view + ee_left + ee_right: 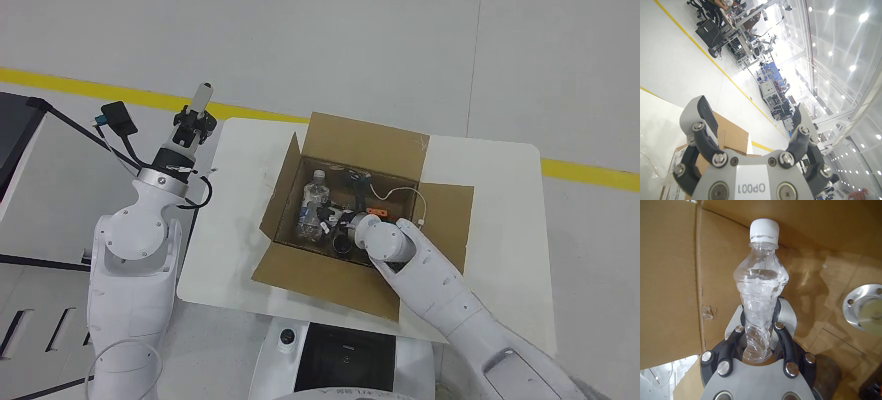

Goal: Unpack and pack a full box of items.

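An open cardboard box (355,150) stands on the white table (500,200). Inside it lies a clear plastic water bottle (312,208) with a white cap, beside dark items and a white cable (400,190). My right gripper (759,321) is down in the box, shut on the bottle (760,291) around its lower body, the cap pointing away from the wrist. My left gripper (200,105) is raised off the table's left corner, pointing up and away; in the left wrist view its fingers (707,115) stand wide open with nothing between them.
A round metal disc with holes (865,307) lies on the box floor near the bottle. The box walls (668,275) stand close around the right gripper. A box flap (732,136) shows below the left gripper. Bare tabletop lies right of the box.
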